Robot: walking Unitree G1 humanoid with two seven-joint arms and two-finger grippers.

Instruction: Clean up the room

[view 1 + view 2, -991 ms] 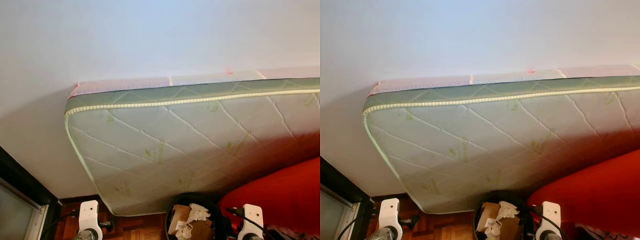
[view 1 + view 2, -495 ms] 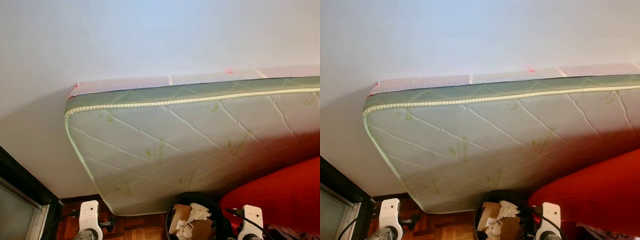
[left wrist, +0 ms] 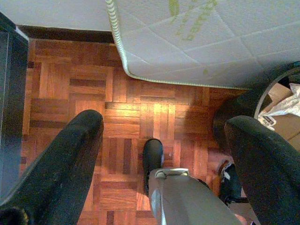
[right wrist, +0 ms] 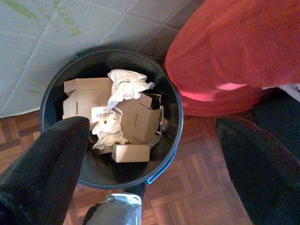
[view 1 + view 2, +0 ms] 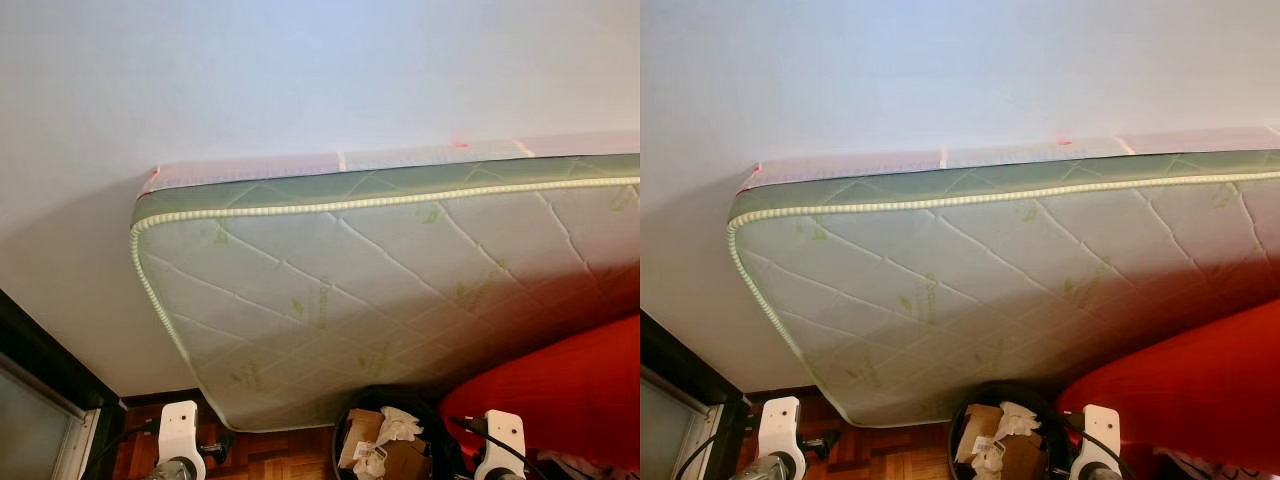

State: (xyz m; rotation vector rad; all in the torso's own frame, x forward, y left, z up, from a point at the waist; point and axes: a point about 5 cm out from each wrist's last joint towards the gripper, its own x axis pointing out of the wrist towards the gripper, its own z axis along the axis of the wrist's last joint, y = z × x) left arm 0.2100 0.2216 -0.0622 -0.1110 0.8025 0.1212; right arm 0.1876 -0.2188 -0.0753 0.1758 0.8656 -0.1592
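Both grippers, left gripper (image 3: 164, 154) and right gripper (image 4: 154, 164), hang spread and empty; trash bin (image 4: 171, 140) under the right one looks filled, so next calls for finding more litter.

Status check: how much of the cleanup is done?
Done: the round black bin holds brown cardboard boxes and crumpled white paper. In hand: nothing; the left pincer and right pincer hang open and empty. Left: no loose litter on the visible wooden parquet floor.

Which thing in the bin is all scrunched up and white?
The crumpled white paper lying on top in the black bin. The cardboard boxes around it are brown and flat-sided, not scrunched.
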